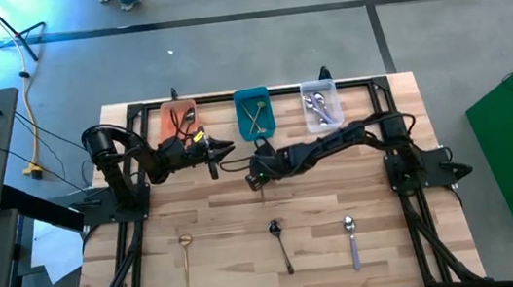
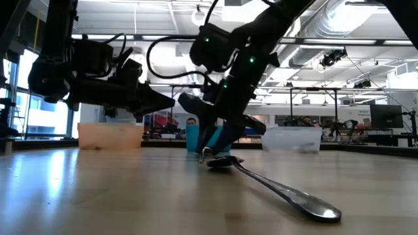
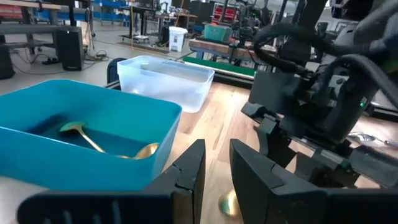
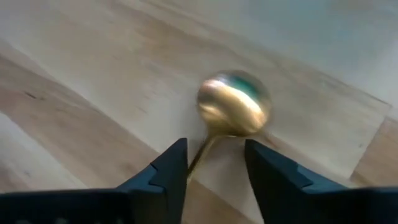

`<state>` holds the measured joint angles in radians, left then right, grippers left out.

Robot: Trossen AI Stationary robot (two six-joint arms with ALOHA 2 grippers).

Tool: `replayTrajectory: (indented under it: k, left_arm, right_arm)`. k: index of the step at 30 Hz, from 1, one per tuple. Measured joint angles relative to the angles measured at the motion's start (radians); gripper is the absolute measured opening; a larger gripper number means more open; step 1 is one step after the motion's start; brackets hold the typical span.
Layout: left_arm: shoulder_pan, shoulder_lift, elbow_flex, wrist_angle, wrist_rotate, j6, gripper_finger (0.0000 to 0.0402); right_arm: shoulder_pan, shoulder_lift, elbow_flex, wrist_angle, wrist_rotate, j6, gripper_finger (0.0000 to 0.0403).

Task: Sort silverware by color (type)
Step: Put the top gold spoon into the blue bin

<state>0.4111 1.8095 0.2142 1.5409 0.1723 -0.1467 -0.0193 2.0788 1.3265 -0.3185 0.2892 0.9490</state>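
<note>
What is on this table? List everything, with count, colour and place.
orange bin: one, far edge, holds dark spoons, count unclear
teal bin: one, far edge, holds two gold spoons
clear bin: one, far edge, holds silver spoons, count unclear
front spoons: three in a row, gold, dark, silver
loose gold spoon: one, mid-table
left gripper: open, beside teal bin
right gripper: open, straddling loose gold spoon's handle
</note>
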Motion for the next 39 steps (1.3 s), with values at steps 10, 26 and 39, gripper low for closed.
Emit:
replayTrajectory:
  k: [10, 26, 39]
  left_arm:
    - [0.001, 0.000, 0.000, -0.001, 0.000, 0.002, 0.0062]
    - [0.001, 0.000, -0.014, 0.002, -0.014, 0.029, 0.0062]
    - [0.002, 0.001, -0.030, 0.028, -0.092, 0.073, 0.0062]
  right_arm:
    - [-0.018, 0.007, 0.000, -0.006, -0.001, -0.066, 0.0025]
    - [-0.220, -0.145, 0.192, -0.126, -0.081, -0.466, 0.0005]
    - [-0.445, -0.067, 0.197, 0.096, -0.190, -0.602, 0.0005]
